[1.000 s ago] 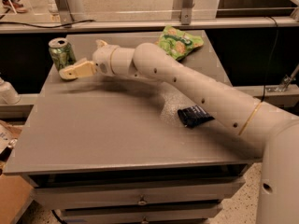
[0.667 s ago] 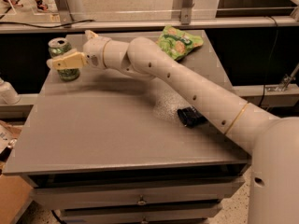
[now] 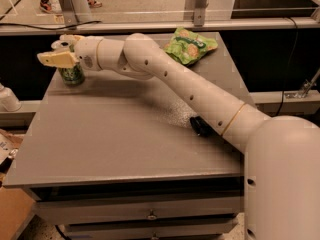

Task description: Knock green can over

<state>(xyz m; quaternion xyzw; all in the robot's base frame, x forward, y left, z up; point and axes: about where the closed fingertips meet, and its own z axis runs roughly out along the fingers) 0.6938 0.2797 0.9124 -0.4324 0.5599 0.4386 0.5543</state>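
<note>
The green can (image 3: 73, 74) stands at the far left corner of the grey table (image 3: 125, 134). Its lower green body and silver top show, and the gripper covers the part between. My gripper (image 3: 60, 56) is at the end of the long white arm (image 3: 175, 81). Its open fingers sit on either side of the can's upper part, reaching a little past it to the left. The can is upright.
A soft green snack bag (image 3: 190, 45) lies at the far right of the table. A small dark object (image 3: 200, 126) lies by the arm near the table's right edge. A rail and glass panel (image 3: 165, 24) run behind the table, and drawers (image 3: 145, 214) sit below.
The gripper has swung left and further back, from beside the can's right side to around its upper part. The can now shows below and above the near finger.
</note>
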